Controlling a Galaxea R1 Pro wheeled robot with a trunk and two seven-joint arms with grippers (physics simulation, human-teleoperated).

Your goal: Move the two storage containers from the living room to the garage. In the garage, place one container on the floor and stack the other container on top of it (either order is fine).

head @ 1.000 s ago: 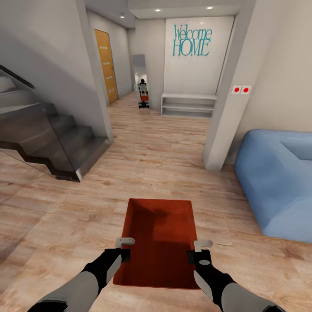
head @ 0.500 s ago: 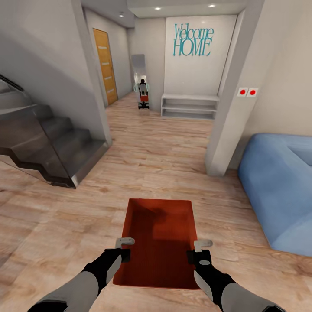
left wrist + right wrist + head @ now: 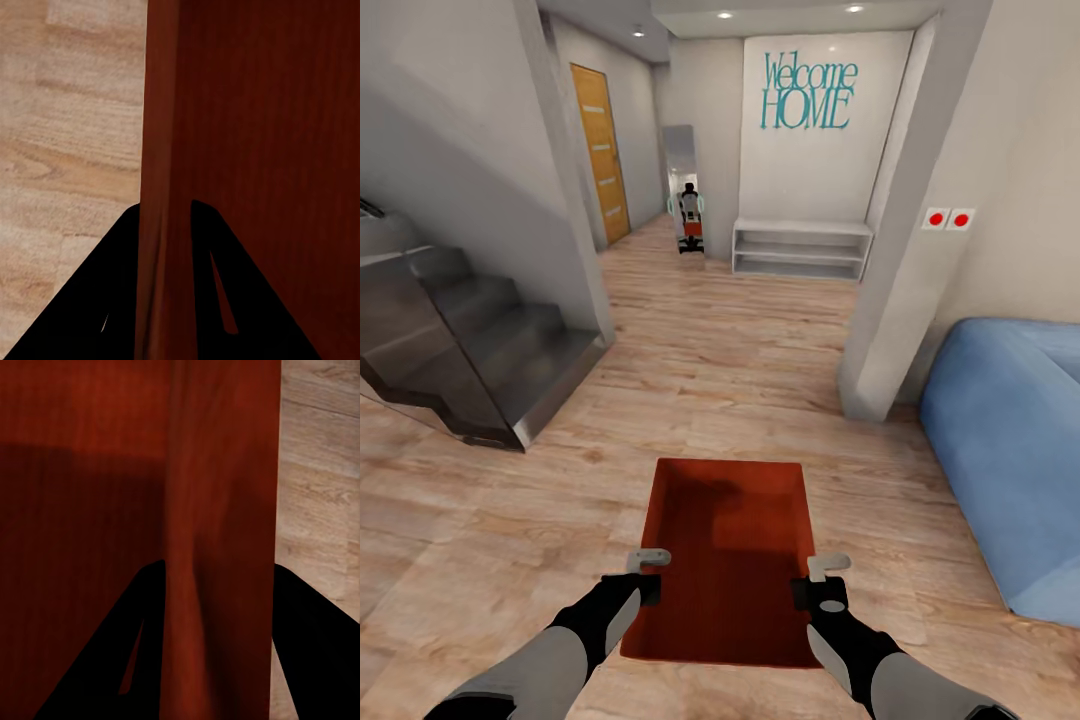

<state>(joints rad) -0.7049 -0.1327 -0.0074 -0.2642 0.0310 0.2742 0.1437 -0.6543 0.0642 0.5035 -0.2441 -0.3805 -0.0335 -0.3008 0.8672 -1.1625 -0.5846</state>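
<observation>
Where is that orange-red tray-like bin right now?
In the head view, the orange-red bin is low centre, held between the left gripper and right gripper.

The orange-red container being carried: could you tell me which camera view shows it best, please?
The head view shows the storage container whole, open side up, with the left end effector and right end effector on its long side walls. Each wrist view shows a close stretch of wall between that end effector's fingers, over wood-plank floor.
</observation>
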